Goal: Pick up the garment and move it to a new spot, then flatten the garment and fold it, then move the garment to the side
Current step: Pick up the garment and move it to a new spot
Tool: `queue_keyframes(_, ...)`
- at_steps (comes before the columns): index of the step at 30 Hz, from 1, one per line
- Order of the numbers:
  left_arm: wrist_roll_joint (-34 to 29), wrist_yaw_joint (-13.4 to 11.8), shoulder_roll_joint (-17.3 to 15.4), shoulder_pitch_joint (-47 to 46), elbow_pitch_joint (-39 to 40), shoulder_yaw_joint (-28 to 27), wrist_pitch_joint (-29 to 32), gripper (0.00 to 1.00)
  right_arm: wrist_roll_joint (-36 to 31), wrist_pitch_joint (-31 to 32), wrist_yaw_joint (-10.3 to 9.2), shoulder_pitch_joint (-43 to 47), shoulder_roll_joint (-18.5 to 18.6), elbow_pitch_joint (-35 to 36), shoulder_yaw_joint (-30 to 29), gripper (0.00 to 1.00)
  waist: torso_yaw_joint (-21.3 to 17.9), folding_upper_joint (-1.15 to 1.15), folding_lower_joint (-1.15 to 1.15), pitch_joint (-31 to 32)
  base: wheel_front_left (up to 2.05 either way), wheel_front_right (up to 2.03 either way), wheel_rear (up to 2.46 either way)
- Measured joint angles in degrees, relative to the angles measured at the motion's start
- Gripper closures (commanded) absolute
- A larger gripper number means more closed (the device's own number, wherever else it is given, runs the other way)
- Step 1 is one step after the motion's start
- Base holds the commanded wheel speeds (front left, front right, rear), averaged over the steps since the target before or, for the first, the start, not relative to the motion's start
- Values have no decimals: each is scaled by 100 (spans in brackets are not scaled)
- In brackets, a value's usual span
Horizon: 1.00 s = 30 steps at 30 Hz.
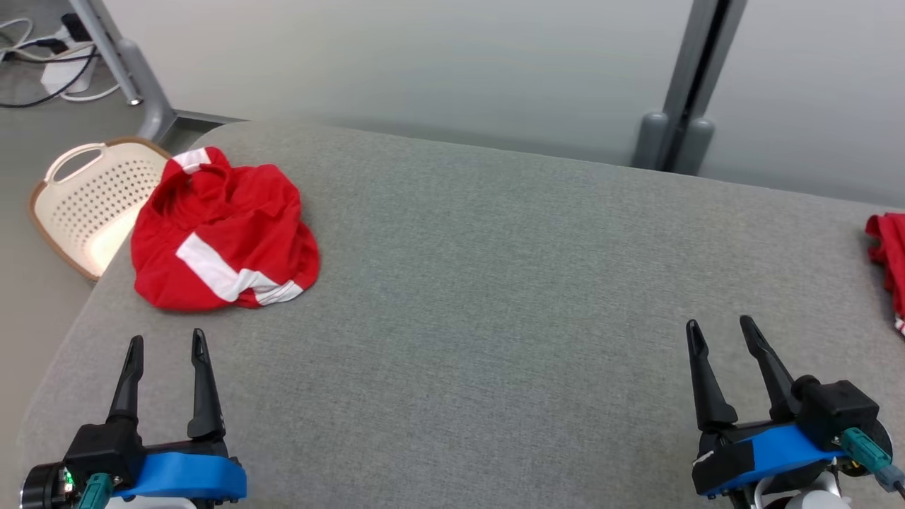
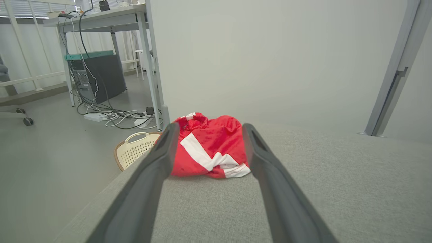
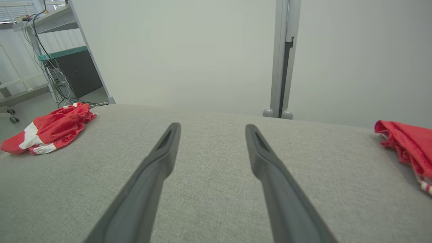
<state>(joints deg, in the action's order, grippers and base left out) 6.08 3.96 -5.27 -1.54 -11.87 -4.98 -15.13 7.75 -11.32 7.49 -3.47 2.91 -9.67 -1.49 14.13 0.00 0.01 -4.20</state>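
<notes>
Garment: red cloth (image 1: pixel 223 237) with broad white bands, lying crumpled in a heap at the far left corner of the surface; no lettering can be made out on it.
Surface: grey woven covering (image 1: pixel 495 283) with rounded corners.
Left jaws: spread wide and holding nothing. The two dark fingers (image 1: pixel 203 389) stand over the near left part of the surface, pointing toward the garment and apart from it.
Left wrist view: the garment (image 2: pixel 209 148) appears between the two fingers (image 2: pixel 148 189), beyond their tips.
Right jaws: spread wide and holding nothing. The fingers (image 1: pixel 703 382) stand over the near right part of the surface.
Right wrist view: bare grey covering lies between the fingers (image 3: pixel 148 182); the garment (image 3: pixel 50 128) sits far off to the left.
Second red cloth: bunched at the right edge of the surface (image 1: pixel 889 261), well apart from the right jaws, with a thin white stripe at its hem (image 3: pixel 408 145).
Basket: cream, perforated, brown-rimmed (image 1: pixel 85 205), on the floor just beside the corner where the garment lies.
Background: a grey post (image 1: pixel 682 92) against a pale panel; a dark computer tower (image 2: pixel 98 77) and loose cables under a desk.
</notes>
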Motion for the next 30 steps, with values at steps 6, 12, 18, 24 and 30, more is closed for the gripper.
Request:
queue_keyframes(6, 48, -42, -13, 12, 19, -64, 0, 0, -58, 44, 0, -34, -2, -4, 20, 0, 434, 0, 0, -43, 0, 0, 0)
queue_keyframes(12, 99, -65, -26, 29, 43, -148, 0, 0, -107, 90, 0, -78, -2, 13, 66, 0, 771, 0, 0, -109, 0, 0, 0)
queue_keyframes(18, 141, -85, -31, 68, 80, -186, 0, 0, -108, 92, 0, -88, -3, 1, 93, 0, 954, 0, 0, -169, 0, 0, 0)
queue_keyframes(24, 145, -100, -31, 91, 103, -221, 0, 0, -108, 92, 0, -98, -3, -18, 130, 0, 956, 0, 0, -205, 0, 0, 0)
queue_keyframes(30, 163, -65, -80, -10, 67, -237, 0, 0, -116, 120, 0, -159, -3, -11, 188, 0, 814, 0, 0, -292, 0, 0, 0)
